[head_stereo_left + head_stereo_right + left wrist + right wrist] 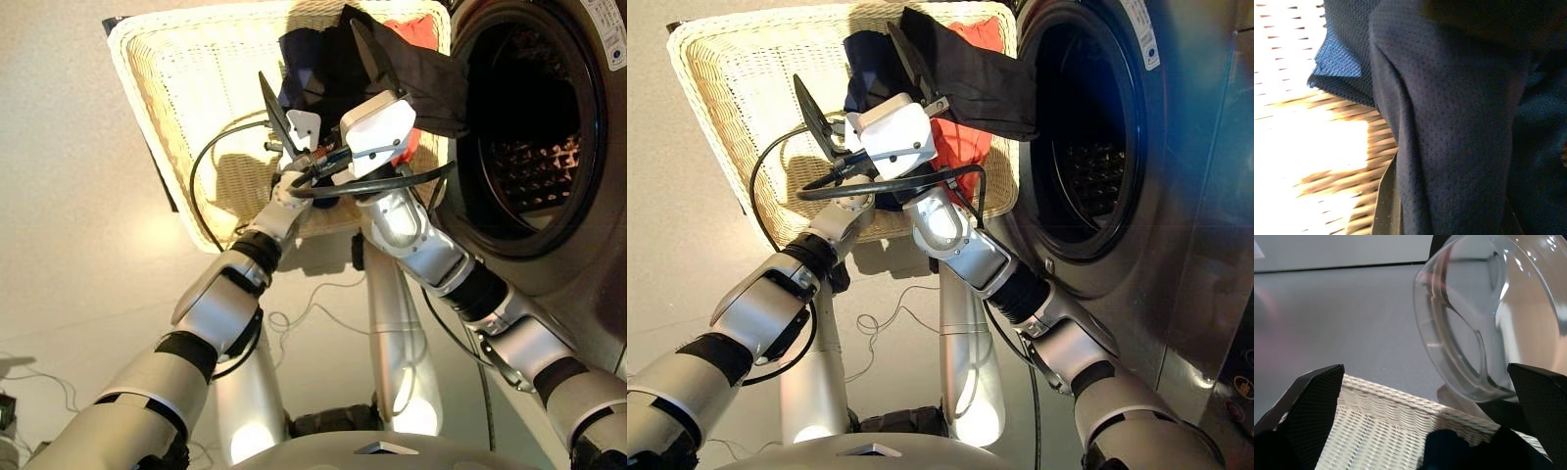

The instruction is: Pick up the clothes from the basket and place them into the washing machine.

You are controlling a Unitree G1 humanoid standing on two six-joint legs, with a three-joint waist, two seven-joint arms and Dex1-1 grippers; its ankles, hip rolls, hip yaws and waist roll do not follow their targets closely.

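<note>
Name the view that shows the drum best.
The left eye view: the open washing machine shows its perforated drum through the round opening. The right eye view shows it too, slightly darker. The left wrist view shows only cloth and basket; the right wrist view, the glass door.

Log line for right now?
right gripper open | black garment above basket beside washing machine | red garment in basket

Silver arms, black joints, loose black cables.
</note>
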